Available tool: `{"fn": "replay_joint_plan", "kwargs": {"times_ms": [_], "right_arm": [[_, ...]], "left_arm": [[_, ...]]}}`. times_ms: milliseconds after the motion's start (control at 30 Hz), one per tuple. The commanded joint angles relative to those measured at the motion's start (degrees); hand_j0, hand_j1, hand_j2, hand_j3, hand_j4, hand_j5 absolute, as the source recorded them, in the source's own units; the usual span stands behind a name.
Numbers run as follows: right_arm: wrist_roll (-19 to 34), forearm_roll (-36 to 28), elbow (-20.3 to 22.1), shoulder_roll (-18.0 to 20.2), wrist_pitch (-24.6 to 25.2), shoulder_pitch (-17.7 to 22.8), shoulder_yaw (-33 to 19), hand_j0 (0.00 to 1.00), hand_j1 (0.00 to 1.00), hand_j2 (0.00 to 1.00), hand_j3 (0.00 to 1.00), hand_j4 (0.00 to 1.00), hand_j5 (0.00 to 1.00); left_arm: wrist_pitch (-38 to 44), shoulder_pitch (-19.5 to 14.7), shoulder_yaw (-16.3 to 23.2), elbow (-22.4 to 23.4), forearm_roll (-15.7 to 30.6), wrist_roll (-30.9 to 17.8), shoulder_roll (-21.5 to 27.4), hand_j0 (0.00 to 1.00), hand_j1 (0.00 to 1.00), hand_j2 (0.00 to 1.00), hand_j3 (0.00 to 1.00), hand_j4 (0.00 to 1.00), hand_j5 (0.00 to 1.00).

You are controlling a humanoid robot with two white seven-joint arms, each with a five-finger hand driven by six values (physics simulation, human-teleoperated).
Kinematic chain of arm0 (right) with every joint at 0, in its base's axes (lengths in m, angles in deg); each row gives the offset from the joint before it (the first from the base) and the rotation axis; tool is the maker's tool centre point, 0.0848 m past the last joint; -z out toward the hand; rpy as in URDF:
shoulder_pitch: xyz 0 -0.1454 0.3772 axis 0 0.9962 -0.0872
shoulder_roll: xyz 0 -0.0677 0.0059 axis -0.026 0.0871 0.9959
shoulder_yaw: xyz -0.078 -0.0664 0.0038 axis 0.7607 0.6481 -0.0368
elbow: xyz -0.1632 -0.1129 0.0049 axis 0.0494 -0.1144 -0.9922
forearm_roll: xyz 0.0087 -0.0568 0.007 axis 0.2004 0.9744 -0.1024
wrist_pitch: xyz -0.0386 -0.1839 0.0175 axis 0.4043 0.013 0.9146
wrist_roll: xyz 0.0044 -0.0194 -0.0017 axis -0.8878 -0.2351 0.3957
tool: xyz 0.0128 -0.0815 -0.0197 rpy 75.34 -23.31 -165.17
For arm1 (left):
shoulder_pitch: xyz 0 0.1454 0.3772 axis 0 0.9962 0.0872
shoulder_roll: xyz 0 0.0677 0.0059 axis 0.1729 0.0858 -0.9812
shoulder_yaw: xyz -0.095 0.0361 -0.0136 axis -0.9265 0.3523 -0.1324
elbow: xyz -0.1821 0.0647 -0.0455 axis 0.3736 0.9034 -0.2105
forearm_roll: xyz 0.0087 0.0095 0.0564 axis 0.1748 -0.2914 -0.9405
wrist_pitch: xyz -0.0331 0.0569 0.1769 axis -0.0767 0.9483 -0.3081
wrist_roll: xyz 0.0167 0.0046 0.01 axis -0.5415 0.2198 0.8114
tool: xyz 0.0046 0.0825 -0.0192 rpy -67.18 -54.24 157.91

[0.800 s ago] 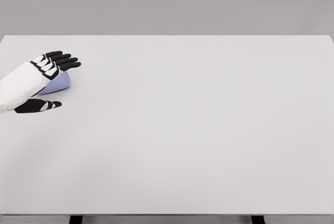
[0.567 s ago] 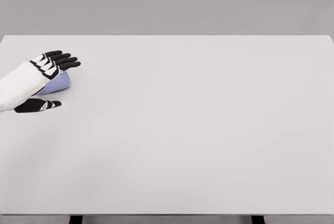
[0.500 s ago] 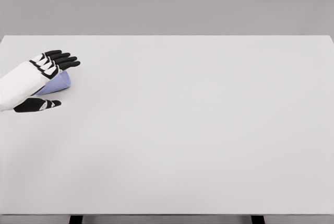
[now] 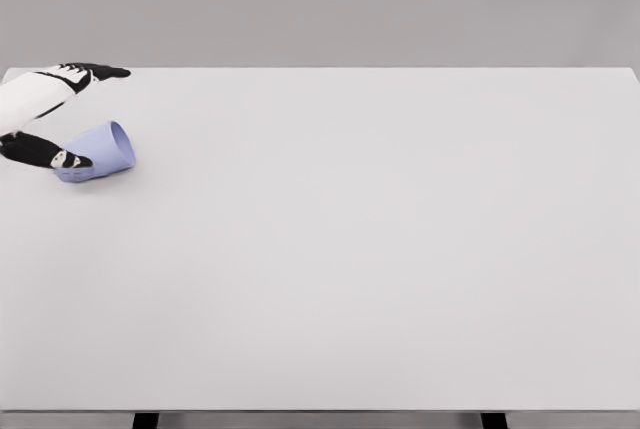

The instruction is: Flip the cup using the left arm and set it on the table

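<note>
Head view: my left hand (image 4: 45, 119) enters at the far left edge, fingers (image 4: 100, 71) spread loose and gripping nothing. The cup (image 4: 98, 151) lies on its side on the bench (image 4: 380, 249), below those fingers, and my thumb (image 4: 50, 154) touches its base end. To flip it well, I judge I should close thumb and fingers around the body before turning it upright. Count: one cup, one hand, one bench.

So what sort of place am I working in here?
Most likely a bare simulated test bench, not a real room: a plain white table against a blank grey backdrop, one lavender cup lying on its side, and the left hand beside it.
</note>
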Motion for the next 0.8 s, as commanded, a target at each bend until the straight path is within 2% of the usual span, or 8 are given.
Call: {"fn": "replay_joint_plan", "kwargs": {"times_ms": [0,67,133,233,367,533,633,767], "right_arm": [[0.01,0.00,0.00,0.00,0.00,-0.09,0.00,1.00,1.00,1.00,1.00,1.00,1.00],[0.01,0.00,0.00,0.00,0.00,0.00,0.00,1.00,1.00,1.00,1.00,1.00,1.00],[0.01,0.00,0.00,0.00,0.00,-0.09,0.00,1.00,1.00,1.00,1.00,1.00,1.00],[0.01,0.00,0.00,0.00,0.00,0.00,0.00,1.00,1.00,1.00,1.00,1.00,1.00],[0.01,0.00,0.00,0.00,0.00,0.00,0.00,1.00,1.00,1.00,1.00,1.00,1.00],[0.01,0.00,0.00,0.00,0.00,0.00,0.00,1.00,1.00,1.00,1.00,1.00,1.00],[0.01,0.00,0.00,0.00,0.00,-0.09,0.00,1.00,1.00,1.00,1.00,1.00,1.00],[0.01,0.00,0.00,0.00,0.00,0.00,0.00,1.00,1.00,1.00,1.00,1.00,1.00]], "left_arm": [[17.80,-0.53,0.46,-1.92,1.99,-2.62,-3.21,1.00,1.00,1.00,1.00,1.00,1.00],[27.72,-1.85,0.55,-2.36,1.20,-2.62,-6.55,1.00,1.00,1.00,1.00,1.00,1.00],[32.66,-1.50,0.72,-2.54,1.38,-2.62,-6.38,1.00,1.00,1.00,1.00,1.00,1.00],[32.58,-1.94,0.90,-2.62,1.20,-2.62,-6.12,1.00,1.00,1.00,1.00,1.00,1.00],[40.22,-1.94,1.07,-2.54,-7.93,-2.62,-9.02,1.00,1.00,1.00,1.00,1.00,1.00],[40.58,-2.20,1.42,-1.22,-16.64,-2.62,-11.74,1.00,1.00,1.00,1.00,1.00,1.00],[40.58,-3.70,3.62,1.68,-17.17,-2.62,-12.62,1.00,1.00,1.00,1.00,1.00,1.00],[40.58,-4.14,4.06,3.35,-17.25,-2.62,-13.15,0.98,0.98,0.98,0.98,0.98,0.98]]}}
